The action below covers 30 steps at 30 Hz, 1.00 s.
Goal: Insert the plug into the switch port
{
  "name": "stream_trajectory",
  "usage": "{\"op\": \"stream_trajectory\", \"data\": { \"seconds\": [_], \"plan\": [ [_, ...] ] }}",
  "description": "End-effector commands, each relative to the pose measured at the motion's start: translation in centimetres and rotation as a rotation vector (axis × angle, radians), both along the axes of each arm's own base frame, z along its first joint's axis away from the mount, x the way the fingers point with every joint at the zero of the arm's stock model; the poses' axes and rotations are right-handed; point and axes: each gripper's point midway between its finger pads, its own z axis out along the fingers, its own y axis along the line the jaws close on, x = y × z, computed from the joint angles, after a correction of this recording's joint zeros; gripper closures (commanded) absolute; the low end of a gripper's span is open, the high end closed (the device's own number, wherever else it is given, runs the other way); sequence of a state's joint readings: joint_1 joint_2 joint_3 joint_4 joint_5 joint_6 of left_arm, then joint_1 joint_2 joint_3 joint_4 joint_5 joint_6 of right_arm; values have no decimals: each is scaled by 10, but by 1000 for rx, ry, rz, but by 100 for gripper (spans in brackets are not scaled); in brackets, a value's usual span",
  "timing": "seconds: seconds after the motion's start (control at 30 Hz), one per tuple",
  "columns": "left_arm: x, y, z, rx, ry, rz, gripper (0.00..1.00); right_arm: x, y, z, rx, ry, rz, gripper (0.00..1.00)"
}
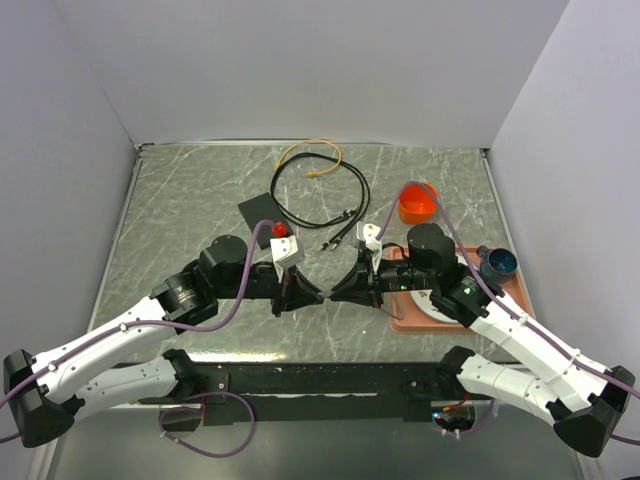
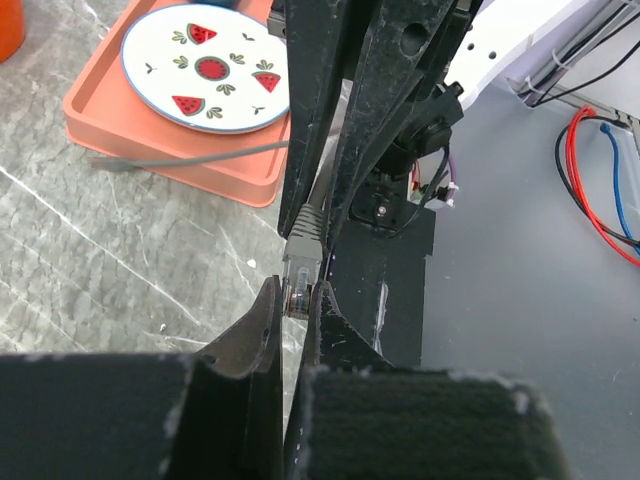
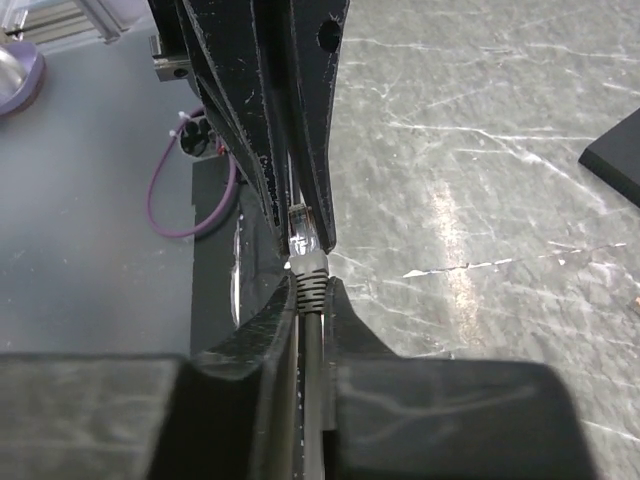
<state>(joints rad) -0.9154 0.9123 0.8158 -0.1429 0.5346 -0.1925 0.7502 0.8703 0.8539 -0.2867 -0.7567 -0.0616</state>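
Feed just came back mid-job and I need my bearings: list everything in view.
switch: one, black, far left of centre.
black cable: one, looped, right of the switch.
yellow cable: one, behind the black loop.
bowl: one, orange, right of the cables.
tray: one, salmon, near right.
plate: one, white with watermelon print, in the tray.
cup: one, blue, by the tray's far right corner.
plug: one, clear with grey boot, centre, gripped from both sides.
left gripper, right gripper: two, black fingers, each shut on the plug.
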Motion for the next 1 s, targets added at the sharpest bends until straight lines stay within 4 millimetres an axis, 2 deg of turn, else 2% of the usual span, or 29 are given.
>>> {"op": "stream_trajectory", "data": {
  "seconds": [0.0, 0.03, 0.07, 0.1, 0.17, 0.2, 0.27, 0.37, 0.4, 0.43, 0.47, 0.53, 0.57, 0.6, 0.63, 0.67, 0.7, 0.73, 0.77, 0.8, 0.83, 0.87, 0.9, 0.93, 0.97],
  "plan": [
    [2, -6, 22, -51, -44, -7, 91, 11, 4, 25, 39, -44, -45, 96],
    [8, -5, 21, -49, -43, 27, 53, 14, 4, 24, 36, -41, -61, 97],
    [16, -3, 18, -48, -32, 87, 38, 21, 3, 20, 27, -40, -100, 98],
    [39, 5, 19, -49, -49, 233, 28, 25, 2, 19, 21, -39, -125, 100],
    [68, 20, 17, -70, -40, 438, 4, 37, 0, 11, 6, -33, -195, 100],
    [89, 37, 22, -91, -59, 596, 2, 47, -3, 6, -6, -36, -256, 100],
    [110, 56, 20, -126, -48, 749, 3, 59, -7, -3, -24, -41, -320, 100],
    [152, 98, 15, -133, -10, 1029, 3, 74, -14, -12, -32, -20, -418, 100],
    [165, 104, 3, -102, 11, 1085, 3, 78, -16, -14, -37, -18, -445, 100],
    [175, 108, 0, -110, 37, 1109, 3, 79, -17, -17, -42, -13, -456, 100],
    [197, 123, -16, -72, 68, 1170, 3, 80, -18, -19, -43, -11, -465, 100],
    [218, 125, -21, -76, 116, 1164, 1, 82, -19, -23, -52, -10, -476, 100],
    [238, 133, -45, -9, 159, 1206, 3, 82, -20, -25, -58, -6, -477, 100],
    [248, 135, -54, 19, 181, 1219, 3, 82, -20, -26, -62, -2, -478, 100],
    [260, 132, -46, 24, 187, 1218, 4, 82, -21, -28, -66, 2, -482, 100],
    [275, 133, -76, 114, 235, 1238, 3, 81, -22, -30, -68, 3, -482, 100],
    [284, 132, -83, 145, 249, 1238, 3, 80, -23, -31, -70, 7, -484, 100],
    [299, 130, -74, 168, 248, 1245, 3, 80, -24, -34, -78, 9, -487, 100],
    [312, 128, -102, 245, 281, 1253, 3, 78, -25, -33, -74, 9, -484, 100],
    [321, 126, -106, 269, 284, 1257, 4, 78, -26, -35, -79, 13, -486, 100],
    [337, 123, -93, 262, 258, 1261, 5, 77, -28, -37, -84, 14, -487, 100],
    [347, 123, -116, 321, 270, 1274, 5, 76, -30, -36, -77, 10, -492, 100],
    [356, 123, -120, 338, 265, 1290, 5, 75, -32, -38, -84, 14, -496, 100],
    [373, 121, -107, 323, 236, 1303, 5, 74, -33, -39, -84, 13, -494, 100],
    [379, 121, -133, 394, 264, 1304, 5, 72, -35, -37, -81, 6, -500, 100]
  ]
}}
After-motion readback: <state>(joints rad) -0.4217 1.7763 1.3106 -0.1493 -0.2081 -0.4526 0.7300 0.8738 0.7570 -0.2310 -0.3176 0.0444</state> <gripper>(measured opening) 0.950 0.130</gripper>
